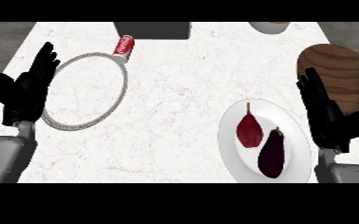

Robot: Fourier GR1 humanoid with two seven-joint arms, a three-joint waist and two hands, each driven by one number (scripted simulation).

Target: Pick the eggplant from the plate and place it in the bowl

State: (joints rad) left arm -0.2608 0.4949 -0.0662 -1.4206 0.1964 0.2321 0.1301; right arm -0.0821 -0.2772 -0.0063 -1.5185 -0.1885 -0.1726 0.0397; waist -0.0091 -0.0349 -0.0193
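A dark purple eggplant (pixel 273 154) lies on the white plate (pixel 300 137) at the lower right, next to a dark red pear-shaped fruit (pixel 250 128). The bowl (pixel 123 91), wide with a grey speckled rim and a pale inside, sits at the left of the counter. My right hand (pixel 321 110) stands open with fingers up, just right of the plate and apart from the eggplant. My left hand (pixel 28 88) is open at the left edge, beside the bowl's rim.
A red soda can (pixel 123 46) lies at the bowl's upper right rim. A dark grey block (pixel 153 30) sits at the back edge. A brown wooden board (pixel 333 73) lies at the right, behind my right hand. A pale dish (pixel 270 26) shows at the top.
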